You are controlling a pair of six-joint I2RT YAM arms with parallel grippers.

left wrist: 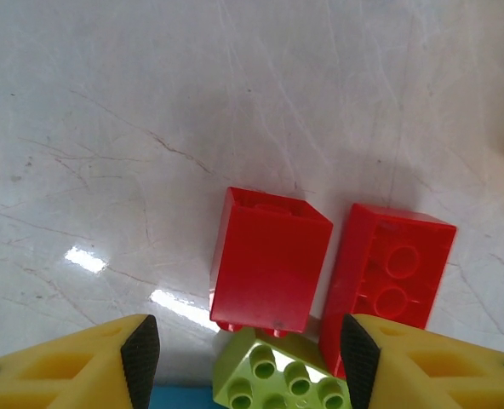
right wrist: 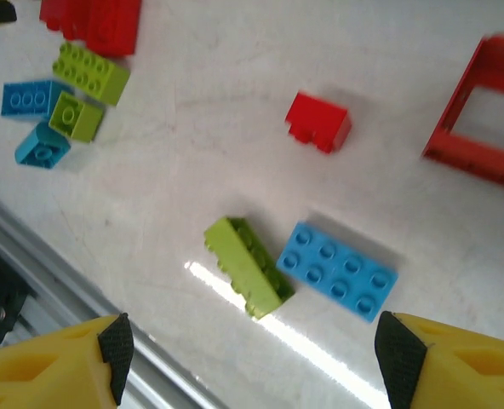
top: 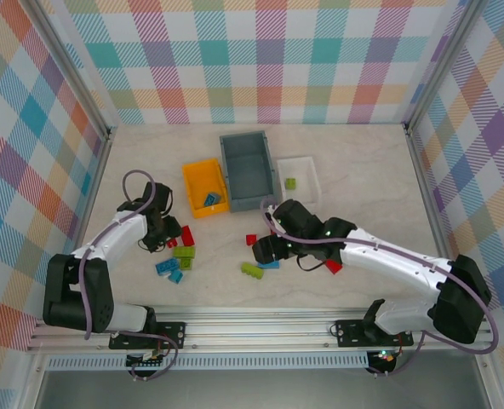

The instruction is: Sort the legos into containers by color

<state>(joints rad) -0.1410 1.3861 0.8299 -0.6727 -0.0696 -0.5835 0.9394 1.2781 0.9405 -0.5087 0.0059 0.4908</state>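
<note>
Left gripper [left wrist: 250,358] and right gripper [right wrist: 254,351] gape above veined white table [left wrist: 107,128], plaid walls [top: 269,60]

- A lime green brick [left wrist: 279,375] is cut off by the bottom edge of the left wrist view. Beside it is a thin blue strip [left wrist: 184,399], too little to tell what it is.
- The long red brick [left wrist: 397,264] has one corner hidden behind a finger [left wrist: 422,362] of the left tool [left wrist: 243,354].
- In the right wrist view, a red frame [right wrist: 478,128] is blurry and cut off at the right edge.
- Red bricks [right wrist: 99,21] are cut off at the top edge.
- From above, a red bit [top: 333,267] is mostly hidden under the right arm [top: 388,260].
</note>
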